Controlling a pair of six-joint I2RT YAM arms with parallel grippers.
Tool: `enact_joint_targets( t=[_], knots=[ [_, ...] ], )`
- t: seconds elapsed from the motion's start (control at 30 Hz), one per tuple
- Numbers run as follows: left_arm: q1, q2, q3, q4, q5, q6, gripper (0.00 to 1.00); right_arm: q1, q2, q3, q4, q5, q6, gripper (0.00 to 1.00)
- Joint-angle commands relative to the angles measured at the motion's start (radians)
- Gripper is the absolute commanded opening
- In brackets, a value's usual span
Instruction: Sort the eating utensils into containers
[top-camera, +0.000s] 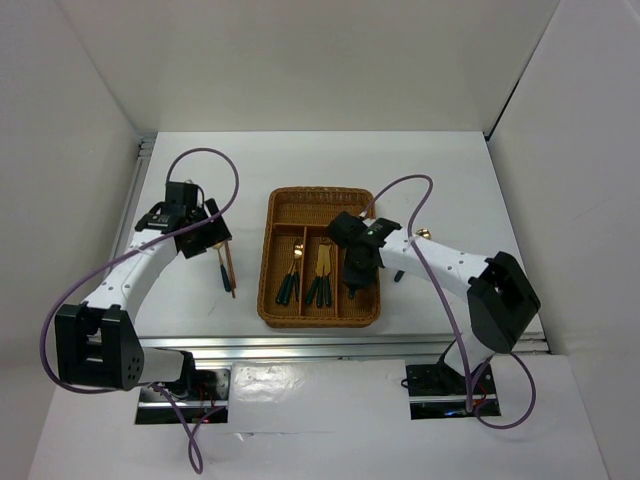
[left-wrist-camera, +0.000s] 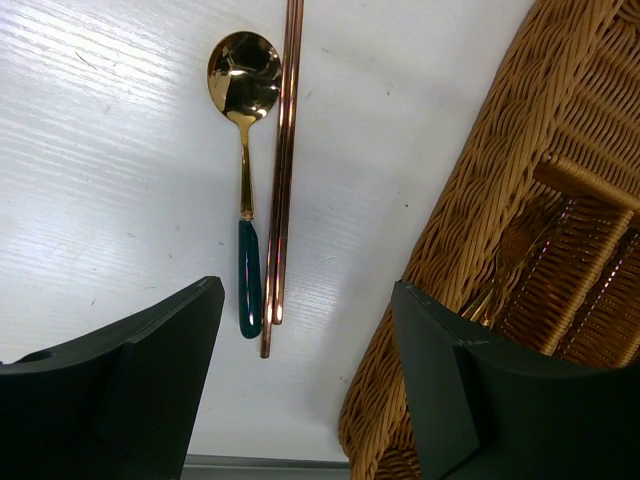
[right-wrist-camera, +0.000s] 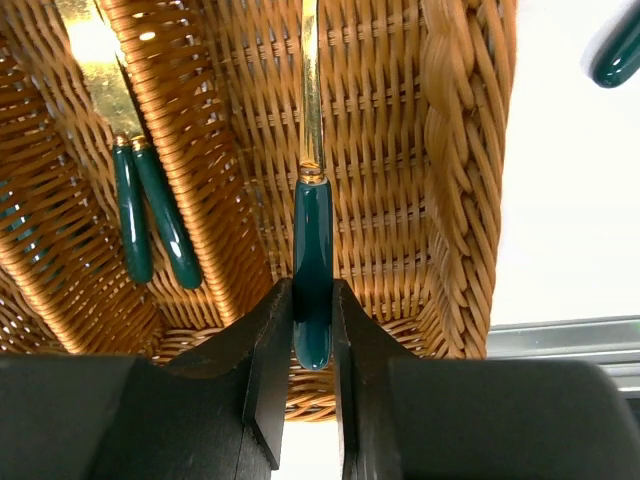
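a teal-handled utensil (right-wrist-camera: 312, 240) is gripped by the right gripper (right-wrist-camera: 312, 300) over the rightmost slot of the wicker tray (right-wrist-camera: 460, 150), its long axis laid along that slot; the left gripper (left-wrist-camera: 308, 300) is held open.

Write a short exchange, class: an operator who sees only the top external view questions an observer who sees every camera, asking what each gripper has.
Operator: Is the right gripper holding anything? The arm blocks my view.
Observer: Yes. It is shut on a teal-handled utensil, over the rightmost long slot of the wicker tray.
Operator: What lies under the left gripper?
Observer: It is open above a gold-bowled spoon, which lies beside the chopsticks on the table.
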Motion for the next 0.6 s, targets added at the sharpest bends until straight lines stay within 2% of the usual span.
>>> enact_joint_targets(
  t=[0.0, 0.27, 0.4, 0.43, 0.57],
  knots=[
    [0.006, -0.038, 0.019, 0.002, -0.010, 0.016, 0.82, 0.001, -0.001, -0.006, 0.039, 0.014, -0.009, 0.11],
    [0.006, -0.038, 0.019, 0.002, -0.010, 0.016, 0.82, 0.001, 0.100, 0.006, 0.053, 0.004, -0.057, 0.23],
    [0.006, -0.038, 0.019, 0.002, -0.010, 0.016, 0.82, 0.001, 0.090, 0.040, 0.011, 0.023, -0.077, 0.42],
    [0.006, -0.038, 0.019, 0.002, -0.010, 0.016, 0.82, 0.001, 0.077, 0.055, 0.011, 0.032, -0.077, 0.50],
    [0.006, -0.038, 0.019, 0.002, -0.001, 0.016, 0.82, -0.086, 0.004, 0.094, 0.037, -0.018, -0.153, 0.63]
  ],
)
